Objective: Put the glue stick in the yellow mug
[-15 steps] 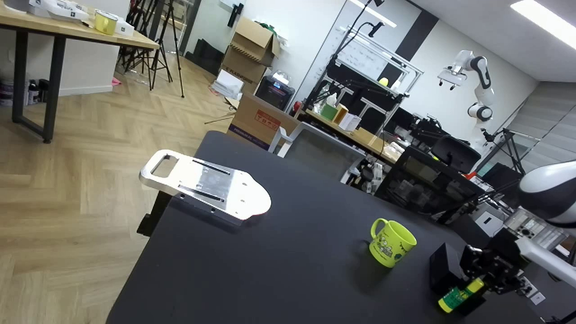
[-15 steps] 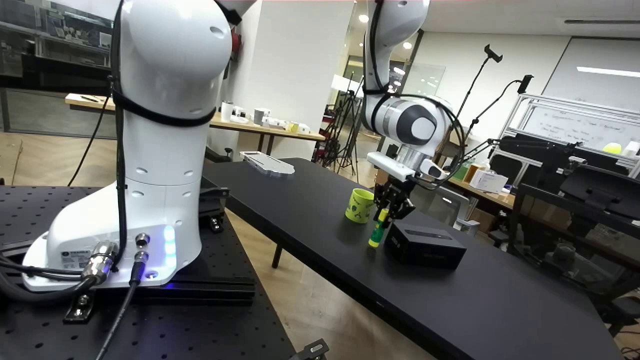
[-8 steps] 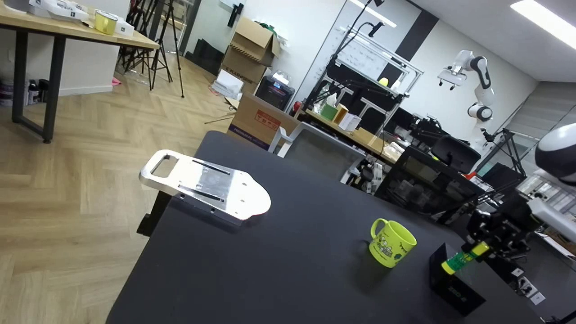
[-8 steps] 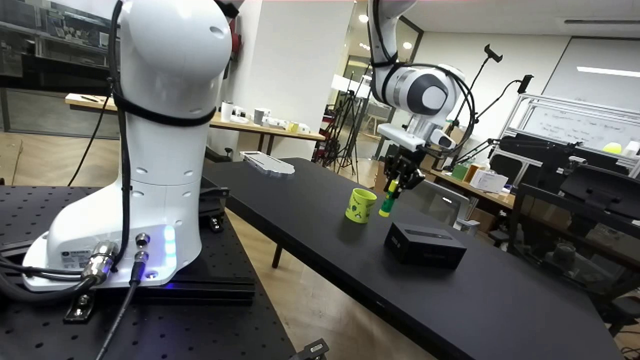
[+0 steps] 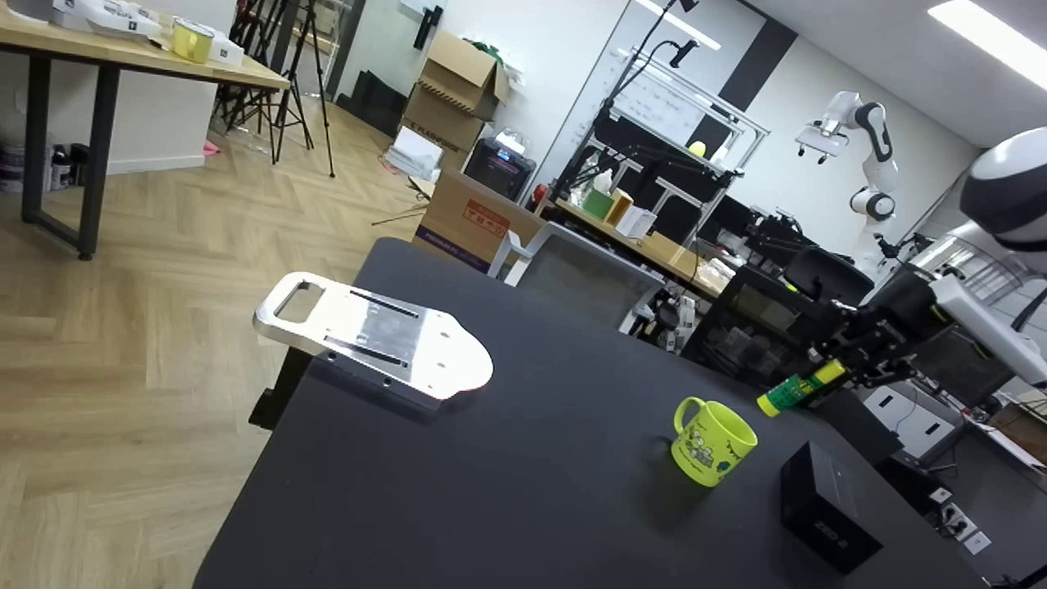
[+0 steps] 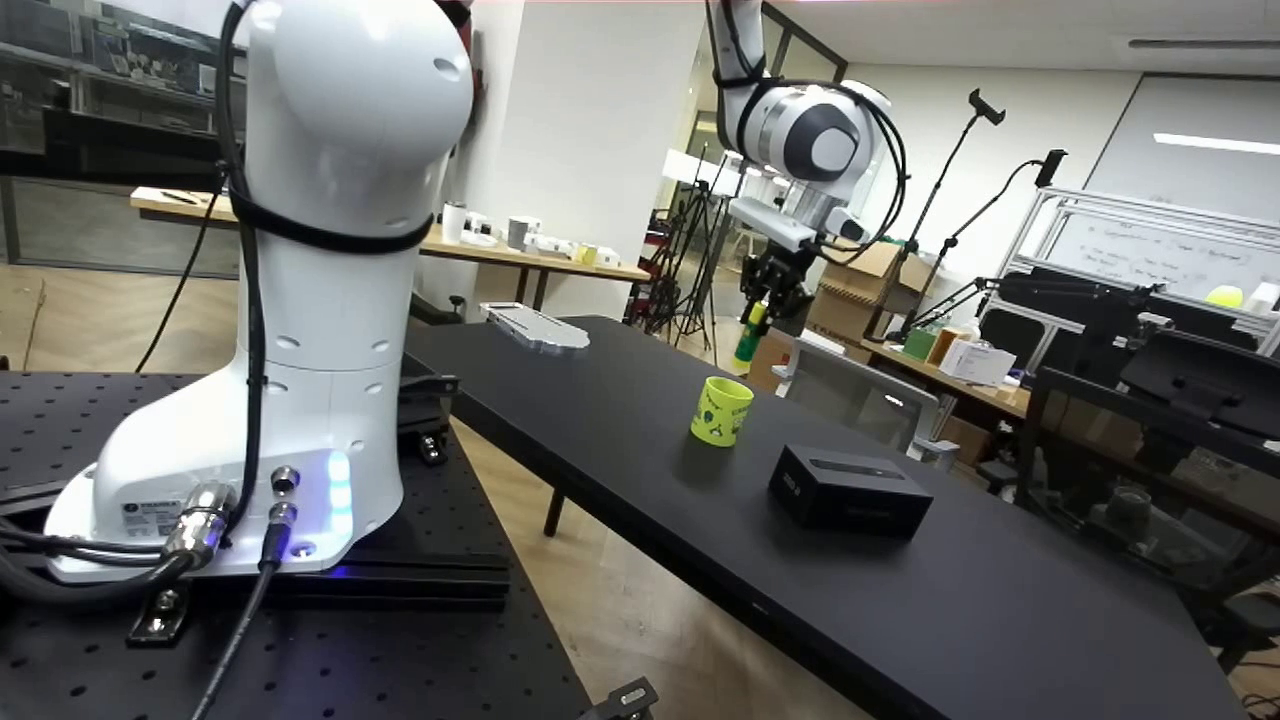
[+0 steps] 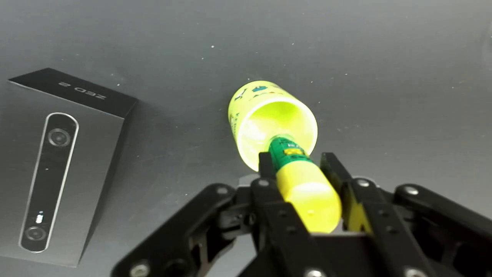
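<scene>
My gripper [image 5: 836, 370] is shut on the glue stick [image 5: 797, 391], a short stick with yellow ends and a green label. It holds the stick tilted, in the air. The yellow mug [image 5: 708, 448] stands upright on the dark table. In an exterior view the stick [image 6: 749, 342] hangs from the gripper [image 6: 768, 300] just above the mug's rim level, apart from the mug [image 6: 720, 412]. In the wrist view the fingers [image 7: 296, 157] flank the stick [image 7: 305, 184], whose far end overlaps the opening of the mug [image 7: 250, 96]; that end is partly hidden.
A black box [image 5: 826, 511] stands on the table near the mug; it also shows in the wrist view [image 7: 73, 165]. A silver metal plate [image 5: 376, 335] lies at the table's far end. A chair [image 5: 581, 274] stands against the table's edge.
The gripper has lifted the glue stick from beside the black box, up and over toward the yellow mug. The mug and the box have not moved.
</scene>
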